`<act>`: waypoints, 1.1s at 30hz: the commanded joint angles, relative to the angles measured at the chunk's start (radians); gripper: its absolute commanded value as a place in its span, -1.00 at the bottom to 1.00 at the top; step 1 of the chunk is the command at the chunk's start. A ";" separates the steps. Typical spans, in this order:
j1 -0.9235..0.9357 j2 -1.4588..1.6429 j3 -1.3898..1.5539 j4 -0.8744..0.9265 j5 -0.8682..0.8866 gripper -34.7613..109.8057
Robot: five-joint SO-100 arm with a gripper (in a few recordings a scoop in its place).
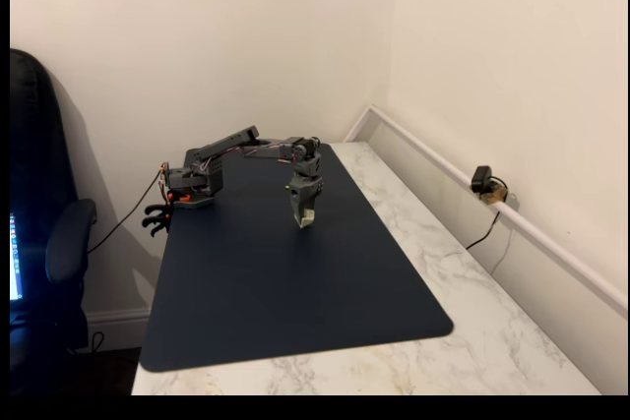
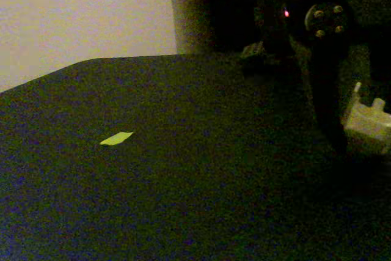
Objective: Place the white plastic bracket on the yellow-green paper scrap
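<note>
In a fixed view the gripper [image 1: 304,218] hangs over the far half of the navy mat [image 1: 295,292], clamped on the white plastic bracket [image 2: 368,121]. The yellow-green paper scrap [image 2: 116,139] lies well apart on the mat. No writing is readable.

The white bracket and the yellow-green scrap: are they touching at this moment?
Apart. A fixed view shows bare dark mat between the white plastic bracket at right and the yellow-green paper scrap at left.
</note>
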 commanded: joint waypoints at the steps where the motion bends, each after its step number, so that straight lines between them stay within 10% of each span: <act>1: 0.026 0.192 0.074 0.055 -0.112 -0.52; 33: 0.595 1.296 1.471 -0.428 -0.772 -0.52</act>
